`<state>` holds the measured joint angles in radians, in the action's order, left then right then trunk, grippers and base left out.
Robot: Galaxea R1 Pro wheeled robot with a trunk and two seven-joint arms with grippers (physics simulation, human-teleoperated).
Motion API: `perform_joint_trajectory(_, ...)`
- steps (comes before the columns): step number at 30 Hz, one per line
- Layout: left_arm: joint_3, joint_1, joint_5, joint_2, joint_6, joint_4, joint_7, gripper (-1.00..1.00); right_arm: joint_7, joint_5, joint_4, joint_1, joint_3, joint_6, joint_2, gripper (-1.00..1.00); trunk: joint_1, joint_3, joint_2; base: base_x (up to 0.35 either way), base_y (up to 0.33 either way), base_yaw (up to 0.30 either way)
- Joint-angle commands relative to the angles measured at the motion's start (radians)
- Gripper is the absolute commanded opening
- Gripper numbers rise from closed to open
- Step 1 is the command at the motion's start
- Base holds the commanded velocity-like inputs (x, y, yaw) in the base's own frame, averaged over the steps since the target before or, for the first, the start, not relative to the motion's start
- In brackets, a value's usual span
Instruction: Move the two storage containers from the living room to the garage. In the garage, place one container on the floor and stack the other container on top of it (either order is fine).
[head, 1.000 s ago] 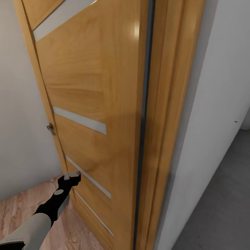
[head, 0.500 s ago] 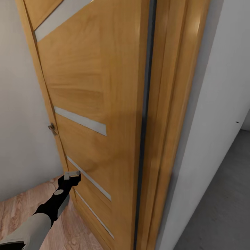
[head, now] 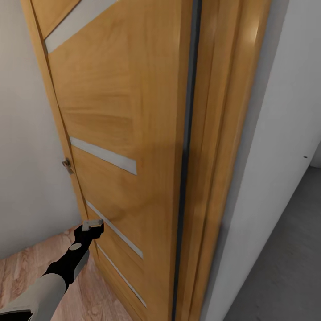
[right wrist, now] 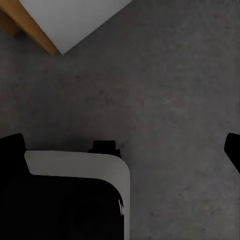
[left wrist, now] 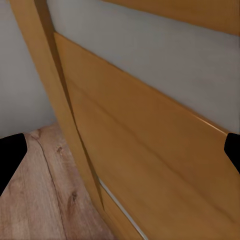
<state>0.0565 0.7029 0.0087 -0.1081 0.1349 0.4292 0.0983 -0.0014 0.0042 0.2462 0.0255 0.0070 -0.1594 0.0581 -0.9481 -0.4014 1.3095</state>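
**Standing at the doorway with no bin in sight**

Facing a wooden door [head: 129,133] at close range, the robot sits right at the line between two rooms. The door, honey-coloured with pale slanted strips, stands open and at an angle beside its frame [head: 214,178]. To the door's left lie a cream wall and light wood-plank floor [head: 18,276]; to the right of the frame a white wall [head: 276,147] runs back, with dark grey concrete floor [head: 285,267] below it.

The left hand [head: 92,224] is stretched forward low beside the door's outer edge, its pale fingertips very near the second-lowest strip; whether it touches the wood cannot be told. In the left wrist view its two dark fingers [left wrist: 10,155] sit at opposite borders of the picture, so it is spread wide with nothing between them. The right wrist view looks down on grey concrete [right wrist: 165,90], the foot of the white wall and frame, and part of the robot's own white and black body [right wrist: 75,195]. There the right hand's dark fingers [right wrist: 11,147] also stand far apart, gripping nothing.

Neither red-orange bin appears anywhere, so which way they lie from either hand, and how their long sides run, cannot be judged. Carrying has likely not begun for at least this trip. The concrete to the right of the door suggests the garage lies that way.
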Motion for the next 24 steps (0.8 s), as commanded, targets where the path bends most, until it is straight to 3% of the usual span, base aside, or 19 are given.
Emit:
perform_joint_trajectory(1,-0.002,0.001,0.001,0.001,0.003,0.000,-0.003,1.00,0.000,0.000,-0.001,0.001,0.001,-0.003,0.000,1.00,0.000,-0.001,0.000,0.111,0.000,0.000)
perform_joint_trajectory(24,-0.001,0.001,0.001,0.001,0.005,0.002,-0.003,1.00,0.000,0.000,-0.001,0.001,0.001,-0.003,0.000,1.00,0.000,-0.001,0.000,0.031,0.000,0.000)
